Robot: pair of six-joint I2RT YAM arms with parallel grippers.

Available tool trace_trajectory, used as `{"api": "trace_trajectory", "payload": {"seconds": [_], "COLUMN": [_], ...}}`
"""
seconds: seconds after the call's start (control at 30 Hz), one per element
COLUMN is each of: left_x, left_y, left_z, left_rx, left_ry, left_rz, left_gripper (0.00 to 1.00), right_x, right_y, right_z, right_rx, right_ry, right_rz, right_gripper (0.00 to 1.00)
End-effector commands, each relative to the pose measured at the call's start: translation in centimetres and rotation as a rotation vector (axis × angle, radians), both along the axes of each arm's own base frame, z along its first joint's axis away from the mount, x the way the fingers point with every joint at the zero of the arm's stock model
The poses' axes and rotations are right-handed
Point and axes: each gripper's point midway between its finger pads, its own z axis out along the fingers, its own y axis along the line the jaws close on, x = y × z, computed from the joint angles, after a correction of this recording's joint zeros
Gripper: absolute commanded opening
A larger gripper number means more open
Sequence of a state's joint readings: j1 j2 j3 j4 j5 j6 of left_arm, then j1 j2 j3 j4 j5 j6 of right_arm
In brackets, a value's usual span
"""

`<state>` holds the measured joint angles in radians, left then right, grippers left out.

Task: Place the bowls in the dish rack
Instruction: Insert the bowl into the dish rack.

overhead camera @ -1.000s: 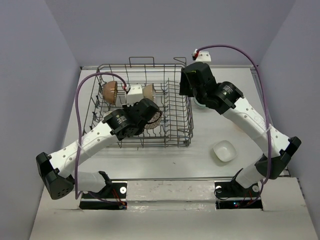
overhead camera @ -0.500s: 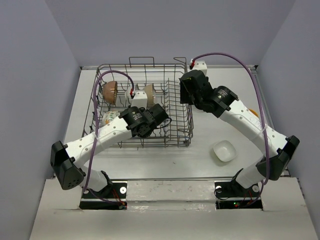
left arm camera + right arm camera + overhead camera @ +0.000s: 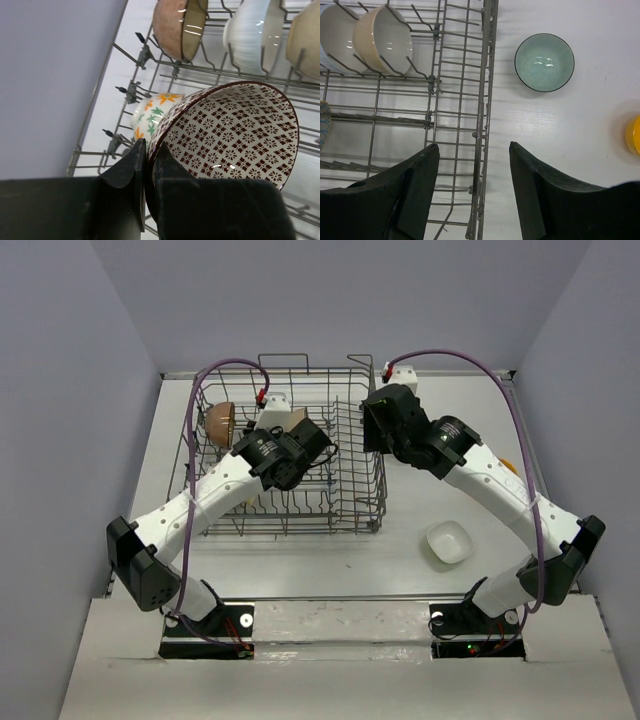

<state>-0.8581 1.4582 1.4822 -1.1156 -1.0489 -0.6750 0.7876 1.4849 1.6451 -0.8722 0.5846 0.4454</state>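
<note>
One dark-red lattice bowl [image 3: 230,130] pinched at its rim by left fingers [image 3: 125,172], tilted on edge above the dish rack [image 3: 379,465] floor, near a floral bowl [image 3: 150,110]; placing step under way, by judgement; next: lower between tines [image 3: 131,93], then release; right fingers [image 3: 415,185] spread, empty, over the rack wall; teal bowl [image 3: 544,62] waiting on bench [image 3: 560,130].

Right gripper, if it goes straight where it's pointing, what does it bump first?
Most likely the dish rack's side wall, running right between the right gripper's open jaws. The teal bowl sits off to one side. Depth is unclear.
</note>
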Motion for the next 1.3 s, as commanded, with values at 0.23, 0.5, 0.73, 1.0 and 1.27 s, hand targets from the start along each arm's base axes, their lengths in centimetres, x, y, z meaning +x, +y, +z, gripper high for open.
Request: {"api": "trace_trajectory", "payload": {"seconds": [0.23,0.5,0.73,1.0,1.27], "left_x": [2.2,2.5,3.0,3.5,4.0], "left_y": [1.4,0.8,0.4,-0.1,-1.5], "left_z": [3.9,3.3,2.5,1.7,0.7], "left_rx": [0.19,0.267,0.321,0.378,0.443], "left_ry": [-0.036,-0.024,-0.008,0.004,0.011], "left_rz": [-0.032,-0.031,-0.024,-0.017,-0.019], "left_gripper": [0.0,0.0,0.0,0.0,0.0], "right_x": [-1.1,-1.6,-1.9,-2.2,-2.7], "right_y": [-0.6,-1.0,-1.3,-1.2,-1.3], "right_z": [1.5,1.0,0.4,0.4,0.0], "right_rx": [0.063,0.07,0.076,0.088,0.088], "right_ry": [-0.027,-0.015,-0.009,-0.008,0.004], "right_rz": [-0.011,-0.019,-0.023,-0.015,0.004], "right_gripper": [0.64,0.64,0.64,0.64,0.64]}}
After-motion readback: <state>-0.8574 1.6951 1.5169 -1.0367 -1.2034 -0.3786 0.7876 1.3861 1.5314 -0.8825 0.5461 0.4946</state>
